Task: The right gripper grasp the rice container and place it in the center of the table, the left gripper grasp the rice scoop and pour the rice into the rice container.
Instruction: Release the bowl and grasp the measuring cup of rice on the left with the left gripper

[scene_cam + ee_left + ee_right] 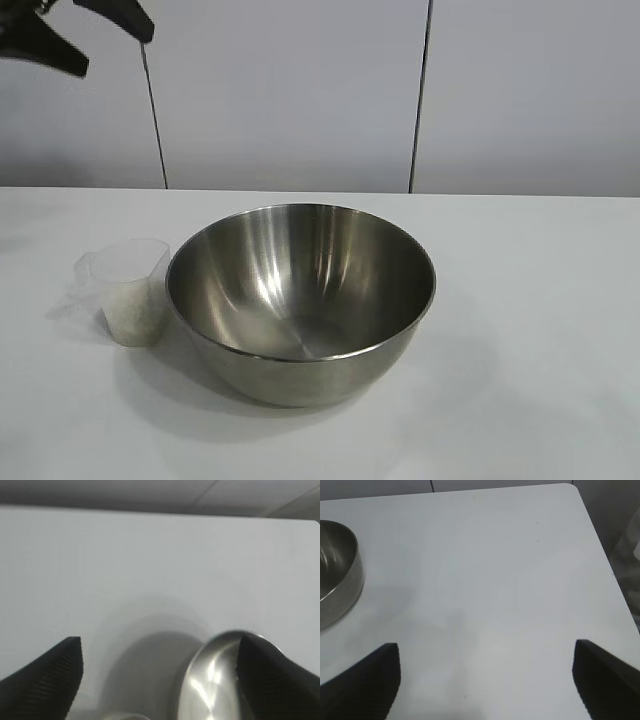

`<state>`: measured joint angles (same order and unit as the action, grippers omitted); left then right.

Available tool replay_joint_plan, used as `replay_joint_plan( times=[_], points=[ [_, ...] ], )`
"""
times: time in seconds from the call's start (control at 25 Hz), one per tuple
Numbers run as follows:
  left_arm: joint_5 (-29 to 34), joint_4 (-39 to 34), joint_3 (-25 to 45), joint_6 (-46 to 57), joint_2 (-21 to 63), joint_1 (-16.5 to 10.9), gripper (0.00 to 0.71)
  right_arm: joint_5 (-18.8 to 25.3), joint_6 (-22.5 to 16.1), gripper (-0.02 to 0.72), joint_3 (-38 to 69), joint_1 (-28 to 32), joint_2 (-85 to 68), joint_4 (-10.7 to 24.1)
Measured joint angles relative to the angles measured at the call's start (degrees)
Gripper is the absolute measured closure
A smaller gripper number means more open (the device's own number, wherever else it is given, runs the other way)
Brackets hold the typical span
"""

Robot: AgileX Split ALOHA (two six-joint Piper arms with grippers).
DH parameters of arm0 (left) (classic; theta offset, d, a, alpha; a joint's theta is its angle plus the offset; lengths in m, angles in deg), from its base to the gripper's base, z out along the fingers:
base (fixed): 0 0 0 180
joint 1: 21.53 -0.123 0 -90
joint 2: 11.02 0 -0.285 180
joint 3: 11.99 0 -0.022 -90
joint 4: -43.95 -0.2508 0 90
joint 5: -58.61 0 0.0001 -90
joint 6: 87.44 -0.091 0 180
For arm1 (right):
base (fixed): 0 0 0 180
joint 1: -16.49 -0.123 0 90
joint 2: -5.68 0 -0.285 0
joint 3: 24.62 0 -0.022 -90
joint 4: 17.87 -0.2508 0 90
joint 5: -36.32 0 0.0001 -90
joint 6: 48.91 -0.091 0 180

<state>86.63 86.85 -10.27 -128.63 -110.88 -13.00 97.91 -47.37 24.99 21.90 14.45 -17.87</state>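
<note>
Left gripper (100, 45) raised, fingers apart — rice (135, 318) in rice scoop (128, 290).

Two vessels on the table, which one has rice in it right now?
The rice scoop, the small clear plastic cup left of the bowl: pale rice fills its lower part. The rice container, the wide steel bowl, shows only bare metal inside.
</note>
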Motion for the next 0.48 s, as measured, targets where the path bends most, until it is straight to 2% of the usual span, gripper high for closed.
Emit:
replay_joint_plan(
  times=[0.16, 0.24, 0.28, 0.36, 0.48],
  points=[
    [-28.9, 3.5, 20.8, -16.5, 11.2, 9.2, 0.152, 0.0, 0.0, 0.064, 0.0, 0.0, 0.0, 0.0],
    [-42.9, 4.4, 31.3, -18.8, 13.6, 13.9, 0.161, 0.0, 0.0, 0.064, 0.0, 0.0, 0.0, 0.0],
    [-49.7, 4.6, 35.2, -18.4, 13.9, 15.4, 0.163, 0.1, 0.0, 0.064, 0.0, 0.0, 0.0, 0.0],
    [-60.7, 4.7, 43.1, -15.2, 14.1, 17.6, 0.165, 0.1, 0.0, 0.064, 0.0, 0.0, 0.0, 0.0],
    [-71.7, 4.6, 50.9, -10.5, 14.2, 18.0, 0.167, 0.1, 0.0, 0.064, 0.0, 0.0, 0.0, 0.0]
  ],
)
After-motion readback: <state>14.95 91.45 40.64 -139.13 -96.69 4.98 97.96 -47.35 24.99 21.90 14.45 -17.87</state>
